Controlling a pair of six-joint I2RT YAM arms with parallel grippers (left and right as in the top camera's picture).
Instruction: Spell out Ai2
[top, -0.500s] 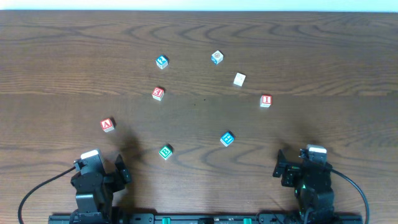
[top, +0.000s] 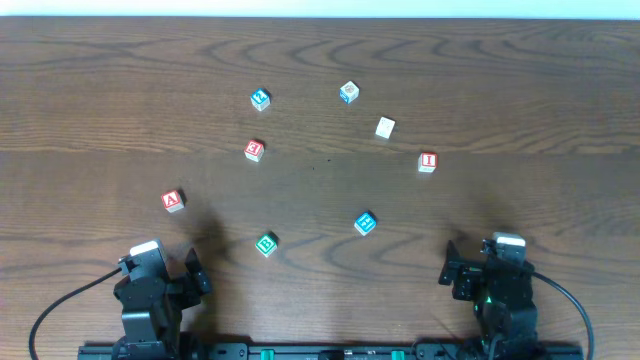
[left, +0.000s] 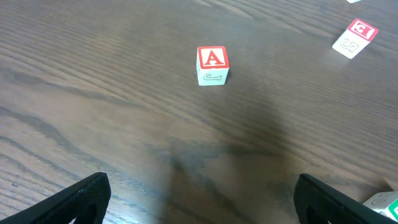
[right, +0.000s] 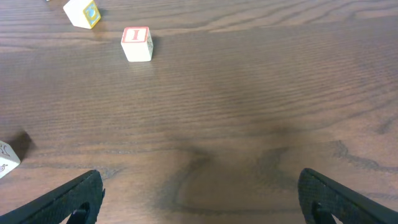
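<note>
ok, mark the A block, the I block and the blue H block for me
A block (left: 212, 58): left wrist view, on the top face with the red letter.
I block (right: 136, 35): right wrist view, on the top face with the red letter.
H block (top: 366, 223): overhead view, on the blue top face.

Bench (top: 320, 190): dark brown wood grain, smooth, low sheen. A block (left: 212, 65): white sides, matt, looks like painted wood; red printed top, thin line drawing on one side. I block (right: 136, 43): same matt white finish, red-framed top. Left hand (left: 200, 200) and right hand (right: 199, 200): fingers black, matt, plastic-looking.
</note>
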